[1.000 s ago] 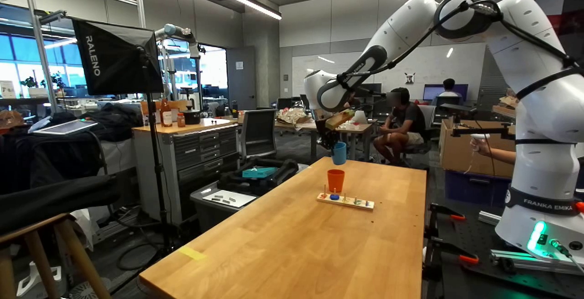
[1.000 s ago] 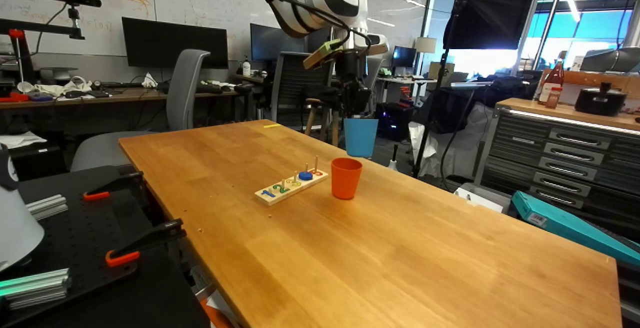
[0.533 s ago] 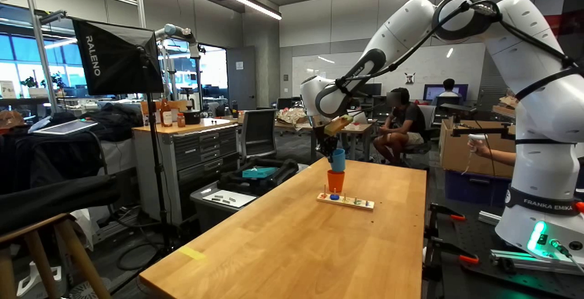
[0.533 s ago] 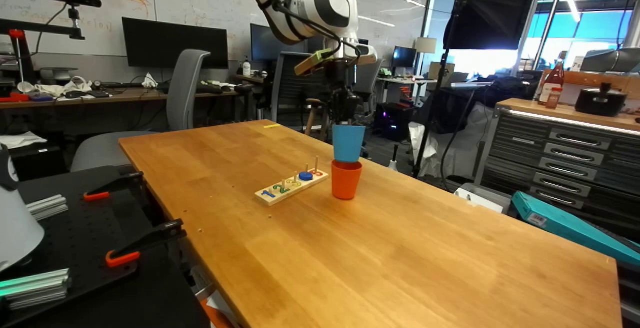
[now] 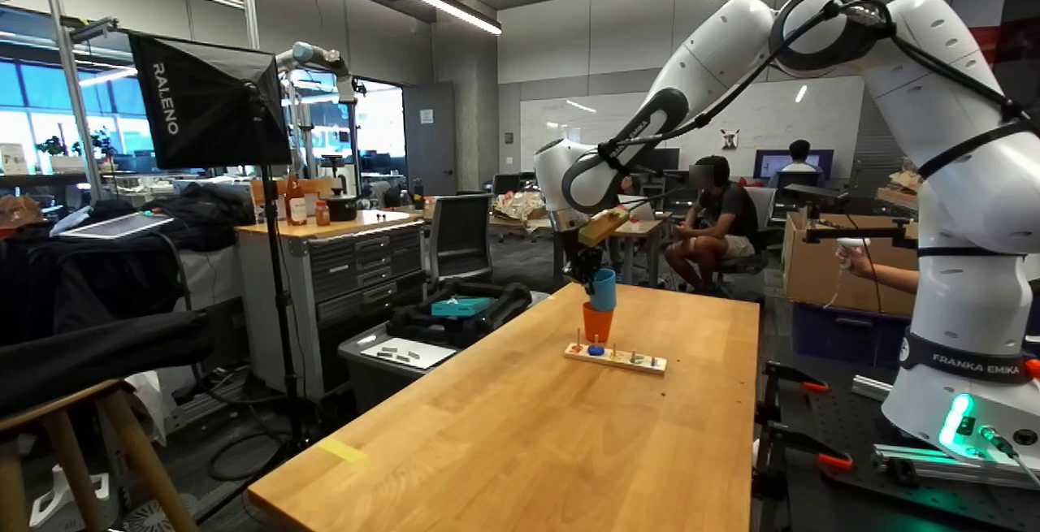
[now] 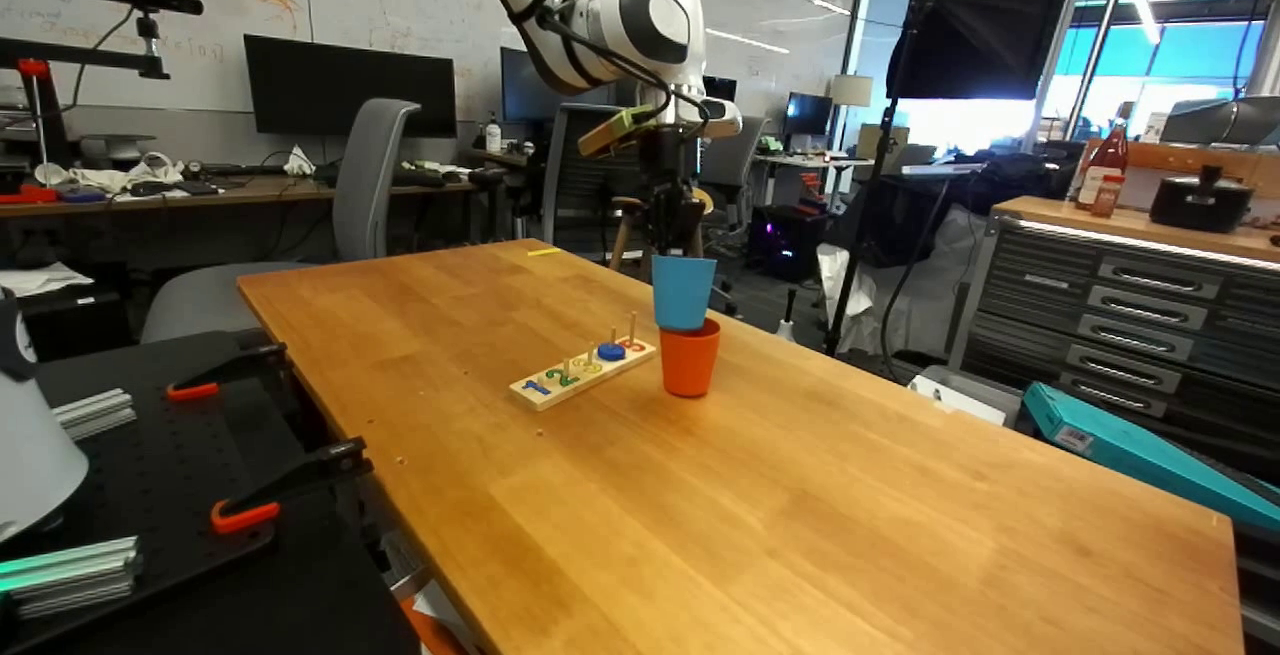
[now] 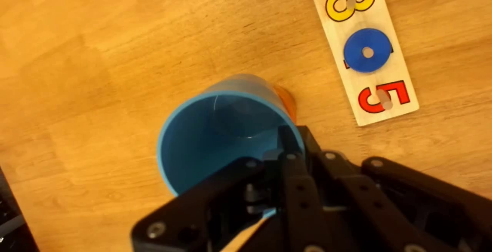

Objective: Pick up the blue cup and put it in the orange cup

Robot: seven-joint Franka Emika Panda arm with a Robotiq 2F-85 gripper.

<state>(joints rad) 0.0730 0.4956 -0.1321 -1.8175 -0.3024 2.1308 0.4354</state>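
Jaws pinched the blue cup [image 7: 226,132] by the right of its rim, mid-frame in the wrist view, holding it off-centre over the orange cup [image 7: 289,102], which peeked out at right, so nesting probably needed a rightward shift there.

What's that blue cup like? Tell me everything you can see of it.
The blue cup is plain, round and smooth, apparently plastic, tapering toward its base. It's roughly upright, open mouth up, pinched at the rim by the end effector, inside and out. In both exterior views its lower end overlaps the orange cup, a little off-centre; whether they touch, I can't tell.
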